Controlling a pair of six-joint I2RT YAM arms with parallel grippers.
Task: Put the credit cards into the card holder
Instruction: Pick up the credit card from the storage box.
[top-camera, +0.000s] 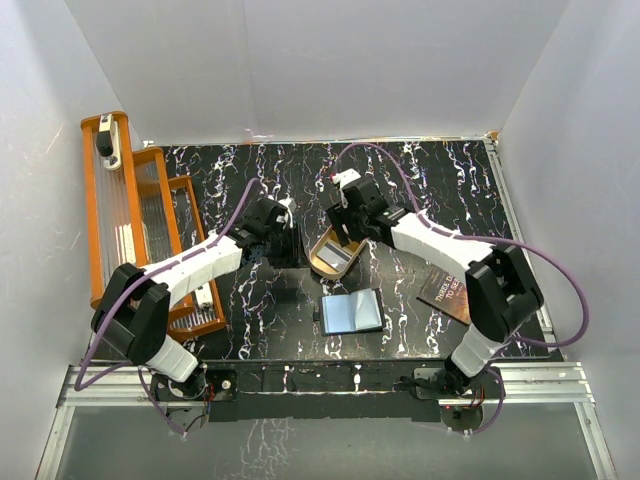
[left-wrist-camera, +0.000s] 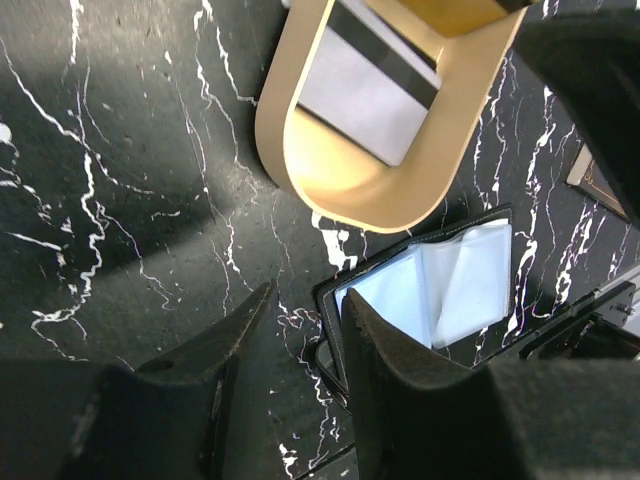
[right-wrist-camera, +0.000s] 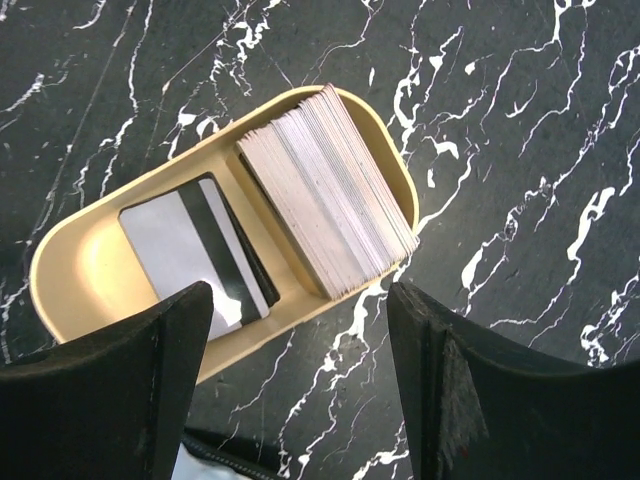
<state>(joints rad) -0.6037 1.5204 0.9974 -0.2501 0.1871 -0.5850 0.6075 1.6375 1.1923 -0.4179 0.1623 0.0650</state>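
- Your right end effector (right-wrist-camera: 298, 292) hung released and empty over the tan tray (right-wrist-camera: 85, 285).
- The credit cards (right-wrist-camera: 325, 190) stood stacked inside that tray, one lying flat beside them.
- Your left end effector (left-wrist-camera: 308, 300) was partly released, seemingly gripping nothing.
- The card holder (left-wrist-camera: 440, 290) lay unfolded on the counter (left-wrist-camera: 120, 180), just beside the tray.

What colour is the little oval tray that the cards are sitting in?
The tray is a pale tan-yellow. It shows best in the right wrist view.
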